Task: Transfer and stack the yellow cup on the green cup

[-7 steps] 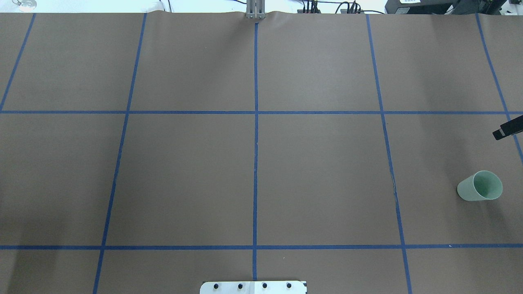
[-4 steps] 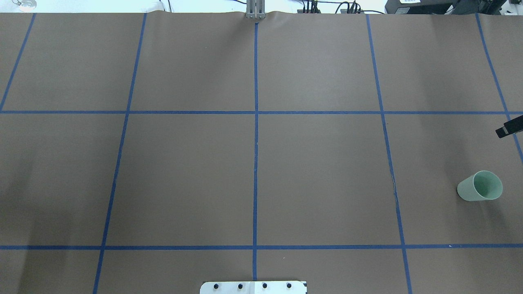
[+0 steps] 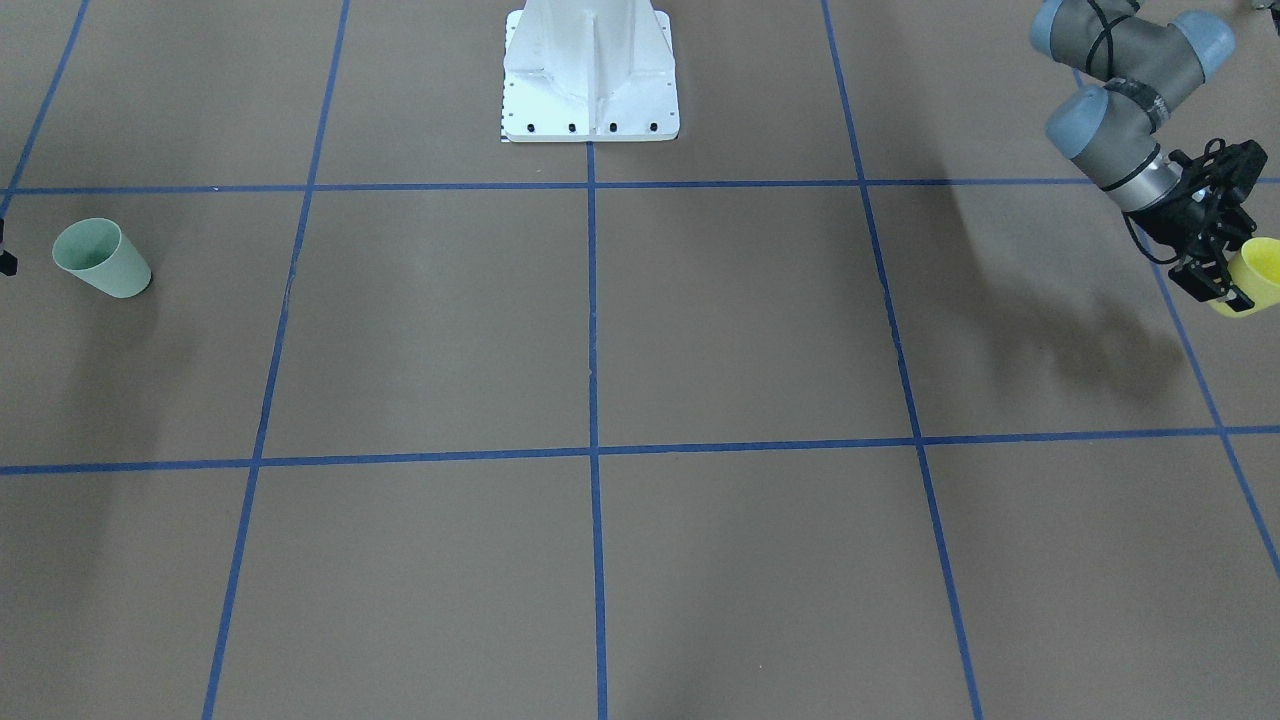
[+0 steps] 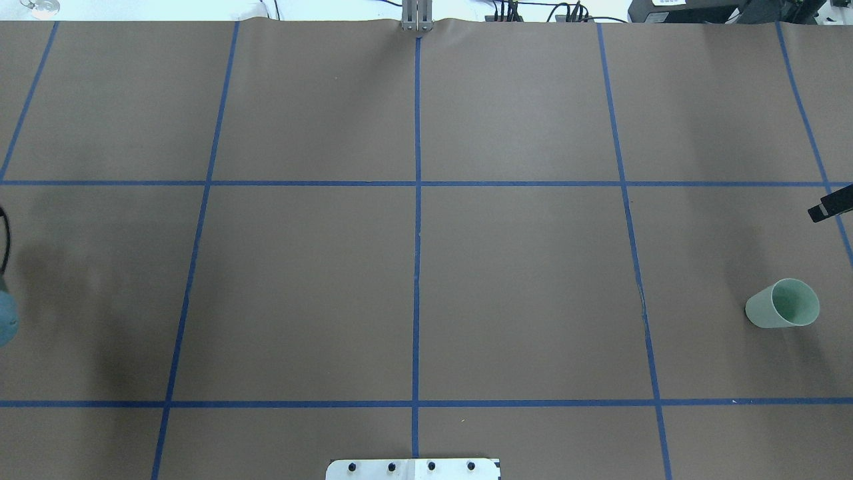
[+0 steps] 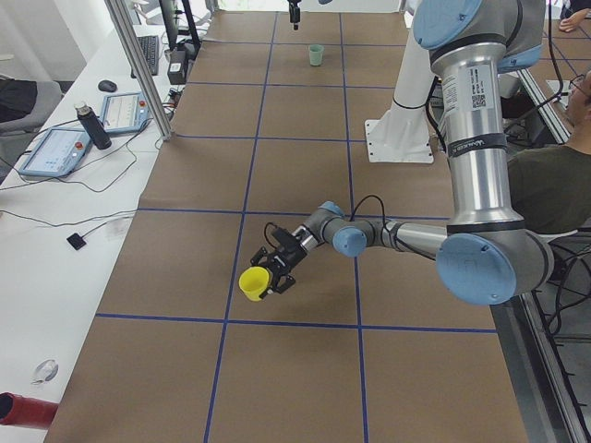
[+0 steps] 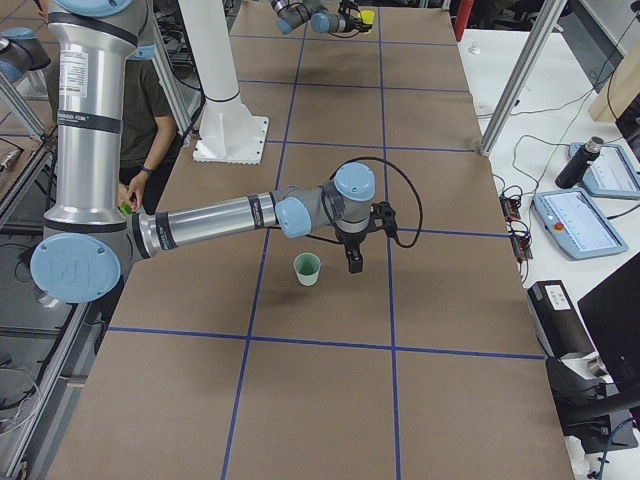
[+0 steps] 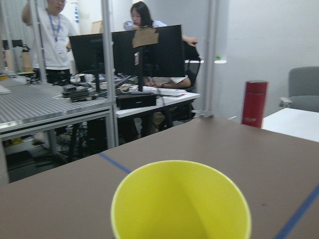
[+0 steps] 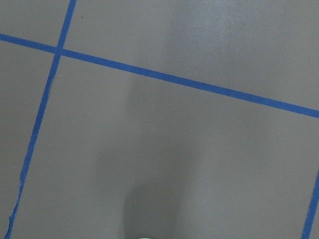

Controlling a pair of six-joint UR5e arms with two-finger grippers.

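The yellow cup [image 3: 1258,272] is held off the table at the robot's far left, tilted on its side; it also shows in the exterior left view [image 5: 251,283] and fills the bottom of the left wrist view [image 7: 180,204]. My left gripper [image 3: 1222,282] is closed around its body. The green cup [image 4: 784,304] stands upright on the brown mat at the robot's far right, also in the front view [image 3: 100,258]. My right gripper [image 4: 828,207] hangs just beyond the green cup [image 6: 307,268], apart from it; both dark fingers show, spread open.
The white robot base plate [image 4: 413,469] sits at the table's near middle edge. Blue tape lines [image 4: 417,200] divide the mat [image 4: 520,287] into squares. Desks with tablets and a dark bottle [image 5: 92,125] line the table's far side. A seated person [image 5: 554,175] is behind the robot.
A blue-grey joint and cable of the left arm have come into the overhead view at its left edge. The right gripper's finger has barely moved. The green cup has not moved.
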